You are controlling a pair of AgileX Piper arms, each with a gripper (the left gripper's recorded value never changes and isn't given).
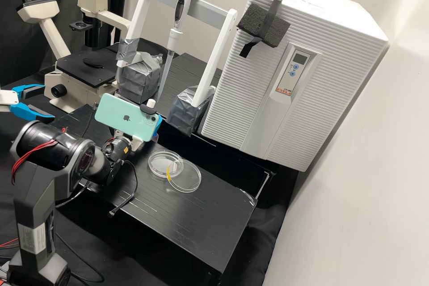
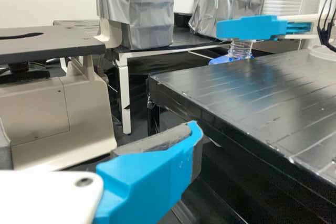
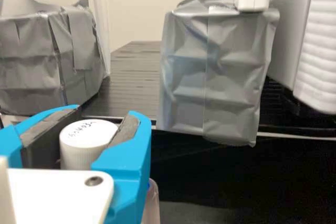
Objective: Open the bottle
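Observation:
A white ribbed screw cap (image 3: 86, 137) is off a clear bottle (image 2: 239, 53) that stands at the far edge of the black bench (image 1: 201, 219). My right gripper (image 3: 100, 116) is shut on that cap, one blue finger on each side. From above, the cap (image 1: 151, 103) pokes up behind a mint phone (image 1: 127, 118) mounted on the right arm's wrist. The left wrist view shows the right gripper's blue fingers (image 2: 257, 26) just over the bottle's neck. At the left edge of the scene, beside the bench, my left gripper (image 1: 48, 102) is open and holds nothing.
Two clear petri dishes (image 1: 174, 170) lie mid-bench. A beige microscope (image 1: 67, 67) stands at the back left. A white pipette stand with grey taped feet (image 1: 138, 76) is behind the bottle, and a large white ribbed machine (image 1: 290, 67) sits to the right.

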